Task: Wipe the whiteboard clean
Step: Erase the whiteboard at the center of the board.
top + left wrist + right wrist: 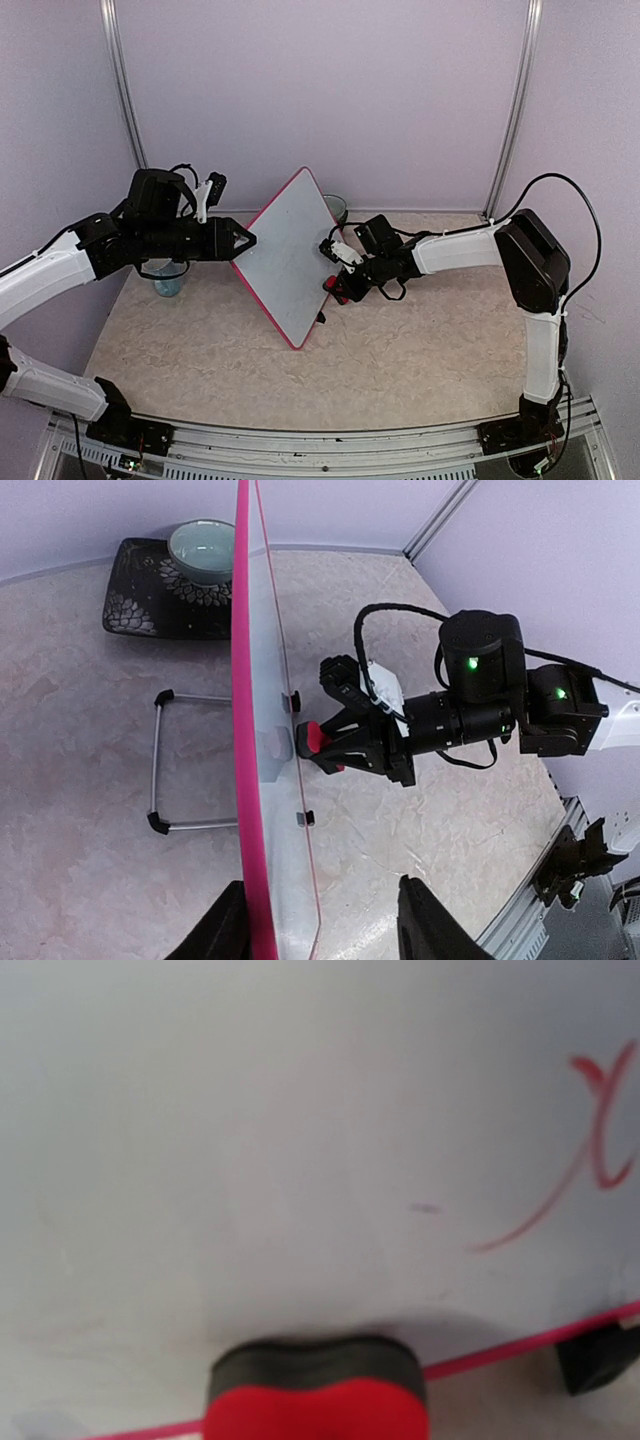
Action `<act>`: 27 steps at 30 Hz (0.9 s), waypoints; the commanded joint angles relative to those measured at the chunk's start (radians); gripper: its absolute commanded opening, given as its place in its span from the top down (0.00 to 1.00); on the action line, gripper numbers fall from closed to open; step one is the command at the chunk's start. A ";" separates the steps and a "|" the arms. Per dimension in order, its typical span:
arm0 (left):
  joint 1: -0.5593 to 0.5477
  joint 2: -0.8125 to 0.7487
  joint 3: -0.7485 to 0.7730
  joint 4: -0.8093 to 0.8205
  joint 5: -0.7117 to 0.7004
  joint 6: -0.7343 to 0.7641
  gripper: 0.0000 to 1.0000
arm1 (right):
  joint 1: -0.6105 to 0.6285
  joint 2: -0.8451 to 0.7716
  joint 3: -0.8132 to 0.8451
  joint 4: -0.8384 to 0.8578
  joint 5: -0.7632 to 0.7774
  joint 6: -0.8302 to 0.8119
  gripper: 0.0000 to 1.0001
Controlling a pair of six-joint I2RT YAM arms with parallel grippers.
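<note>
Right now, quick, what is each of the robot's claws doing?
Left gripper: open, astride the whiteboard edge.
Right gripper: closed on the red eraser.

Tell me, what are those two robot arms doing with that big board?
They are cleaning a whiteboard that stands upright on the table. The right gripper pinches a red eraser and holds it against the white side, down near the bottom frame. The left gripper sits at the board's edge with its jaws open, one finger on each side. A red squiggle is not yet wiped off.
</note>
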 commanded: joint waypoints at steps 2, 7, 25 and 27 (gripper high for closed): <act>0.007 0.028 0.146 -0.062 -0.069 0.049 0.43 | 0.003 -0.038 0.024 0.012 -0.001 0.004 1.00; 0.019 0.098 0.258 -0.122 -0.114 0.103 0.28 | 0.003 -0.063 0.029 0.005 0.006 0.006 1.00; 0.129 0.435 0.466 -0.097 -0.029 0.187 0.29 | 0.002 -0.179 0.004 -0.023 0.059 0.022 1.00; 0.131 0.451 0.482 -0.099 -0.022 0.186 0.31 | 0.001 -0.184 0.002 -0.026 0.064 0.023 1.00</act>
